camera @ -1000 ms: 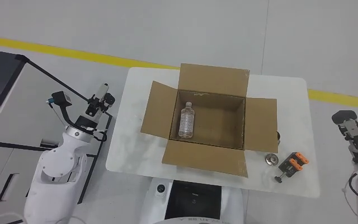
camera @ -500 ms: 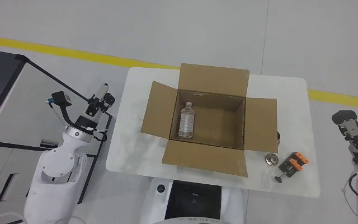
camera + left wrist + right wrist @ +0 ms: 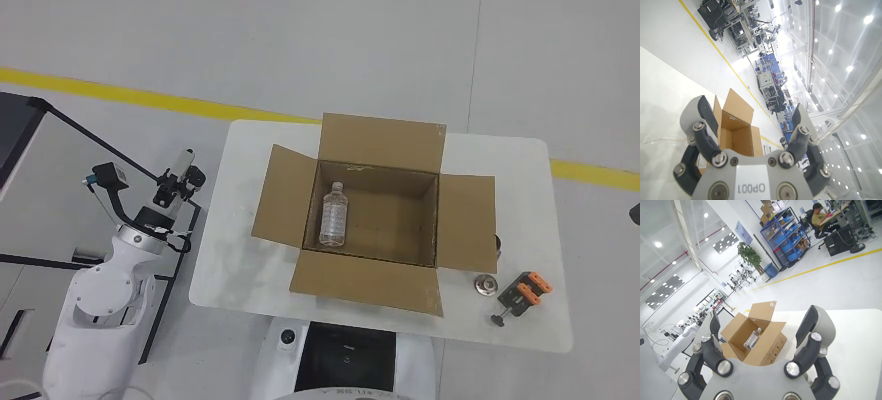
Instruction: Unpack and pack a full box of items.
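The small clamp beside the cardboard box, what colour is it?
The clamp is black with orange ends, clearest in the top view.

Printed label (image 3: 750, 187) on left hand (image 3: 750, 105)

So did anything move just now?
The right hand slid sideways, away from the table, toward the top view's edge. It is open and took hold of nothing. The box, the bottle lying inside it and the clamp stayed put.

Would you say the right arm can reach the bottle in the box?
Probably yes: the box stands open, the bottle lies alone inside, and the right gripper is open and empty.
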`<action>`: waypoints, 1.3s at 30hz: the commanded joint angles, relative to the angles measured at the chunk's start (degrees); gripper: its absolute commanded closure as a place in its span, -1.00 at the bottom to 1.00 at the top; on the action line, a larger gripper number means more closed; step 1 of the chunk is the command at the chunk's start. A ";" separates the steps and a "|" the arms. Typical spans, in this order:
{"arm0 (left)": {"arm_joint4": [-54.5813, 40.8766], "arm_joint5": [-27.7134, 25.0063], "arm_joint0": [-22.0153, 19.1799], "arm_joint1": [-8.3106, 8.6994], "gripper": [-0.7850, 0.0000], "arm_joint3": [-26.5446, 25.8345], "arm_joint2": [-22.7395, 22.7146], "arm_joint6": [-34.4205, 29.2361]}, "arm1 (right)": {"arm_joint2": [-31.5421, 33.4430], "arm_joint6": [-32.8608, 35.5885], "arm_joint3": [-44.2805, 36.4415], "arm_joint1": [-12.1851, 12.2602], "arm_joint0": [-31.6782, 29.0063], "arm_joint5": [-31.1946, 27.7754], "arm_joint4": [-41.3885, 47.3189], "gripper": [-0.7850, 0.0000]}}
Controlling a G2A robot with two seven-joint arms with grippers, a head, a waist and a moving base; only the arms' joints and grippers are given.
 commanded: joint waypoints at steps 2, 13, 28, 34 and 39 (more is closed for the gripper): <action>0.00 0.00 0.00 0.00 -1.00 0.00 0.00 0.00 | 0.41 -1.06 2.41 0.81 -3.41 0.00 3.24 -1.00; 0.00 0.00 0.00 0.00 -1.00 0.00 0.00 0.00 | 0.86 -1.07 -0.80 1.20 -4.56 0.00 -2.31 -1.00; 0.00 0.00 0.00 0.00 -1.00 0.00 0.00 0.00 | 2.87 -38.56 -15.06 -5.28 -24.07 0.00 -56.36 -0.97; 0.00 0.00 0.00 0.00 -1.00 0.00 0.00 0.00 | 3.42 -48.09 -13.38 -5.61 -24.26 0.00 -61.64 -1.00; 0.00 0.00 0.00 0.00 -1.00 0.00 0.00 0.00 | 3.35 -51.04 -14.55 -5.84 -21.81 1.78 -66.22 -1.00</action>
